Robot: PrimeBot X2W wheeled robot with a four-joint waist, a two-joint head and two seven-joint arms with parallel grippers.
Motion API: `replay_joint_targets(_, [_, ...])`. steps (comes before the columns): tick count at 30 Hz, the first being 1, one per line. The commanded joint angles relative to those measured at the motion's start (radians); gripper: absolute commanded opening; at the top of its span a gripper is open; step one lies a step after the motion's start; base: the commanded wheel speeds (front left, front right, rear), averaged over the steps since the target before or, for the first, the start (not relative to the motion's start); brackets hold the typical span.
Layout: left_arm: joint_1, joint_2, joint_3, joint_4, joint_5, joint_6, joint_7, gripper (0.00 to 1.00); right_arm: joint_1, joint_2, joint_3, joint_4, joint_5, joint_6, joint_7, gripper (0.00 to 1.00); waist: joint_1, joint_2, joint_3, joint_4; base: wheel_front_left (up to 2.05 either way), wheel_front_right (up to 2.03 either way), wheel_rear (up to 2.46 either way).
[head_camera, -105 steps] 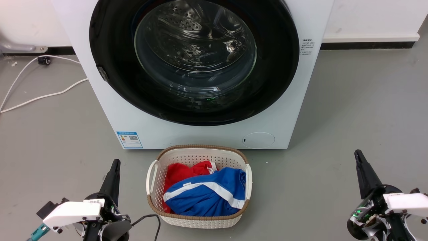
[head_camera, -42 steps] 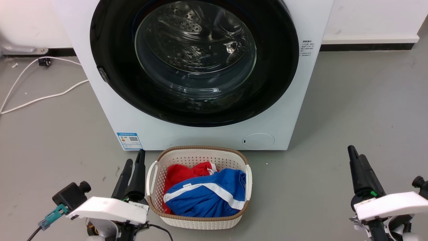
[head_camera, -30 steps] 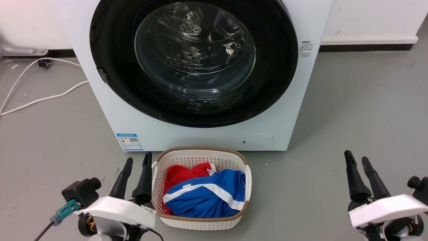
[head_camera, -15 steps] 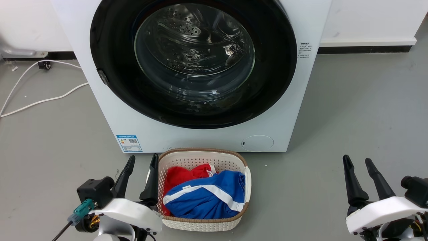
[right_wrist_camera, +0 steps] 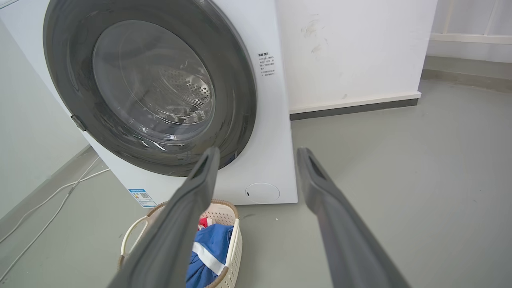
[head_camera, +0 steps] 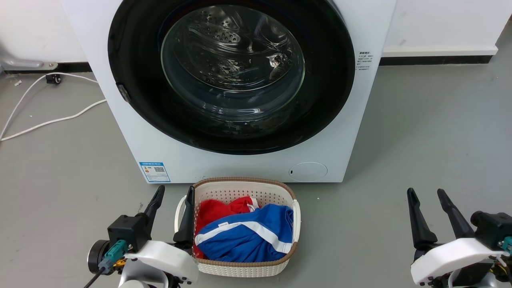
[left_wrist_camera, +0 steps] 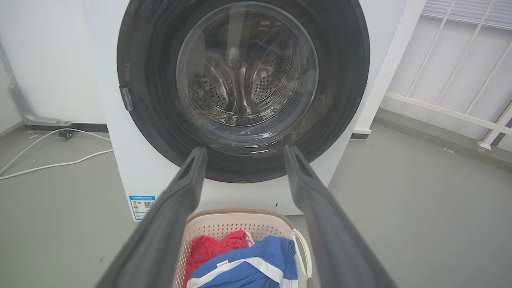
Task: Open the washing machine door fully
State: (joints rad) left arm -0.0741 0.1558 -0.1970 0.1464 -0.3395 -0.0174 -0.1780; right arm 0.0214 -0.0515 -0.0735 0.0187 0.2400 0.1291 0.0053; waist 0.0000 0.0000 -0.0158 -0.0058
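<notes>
Shut flat against the white machine [head_camera: 240,166] front: washing machine door [head_camera: 232,76], its flush edge plainest in right wrist view. Just before it on the floor, basket [head_camera: 240,269] of clothes. Left tool [head_camera: 176,190] spread wide beside the basket's left rim; right tool [head_camera: 425,192] wide, well right. In left wrist view, white railing [left_wrist_camera: 440,108].

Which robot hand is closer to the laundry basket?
Left. The left gripper is beside the basket, at its left rim; the right gripper is well off to its right.
</notes>
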Motion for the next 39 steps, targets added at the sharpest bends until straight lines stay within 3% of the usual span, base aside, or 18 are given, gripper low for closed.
replay_joint_targets(1, [-0.020,0.008,-0.006,-0.003,0.025,0.005,-0.010,1.00,0.001,0.001,-0.001,-0.014,-0.031,0.002,-0.001,1.00,0.0000,0.0000,0.000,0.000,0.00,0.00,0.00])
replay_joint_targets(17, [-0.018,-0.001,-0.014,0.028,0.094,0.001,-0.044,1.00,0.012,0.001,-0.011,-0.020,-0.148,0.002,-0.008,1.00,0.0000,0.0000,-0.004,-0.001,0.00,0.00,0.00])
replay_joint_targets(39, [-0.011,-0.023,0.002,0.075,0.174,-0.022,-0.084,1.00,0.016,0.002,-0.005,-0.006,-0.224,0.001,-0.046,1.00,0.0000,0.0000,-0.012,-0.005,0.00,0.00,0.00])
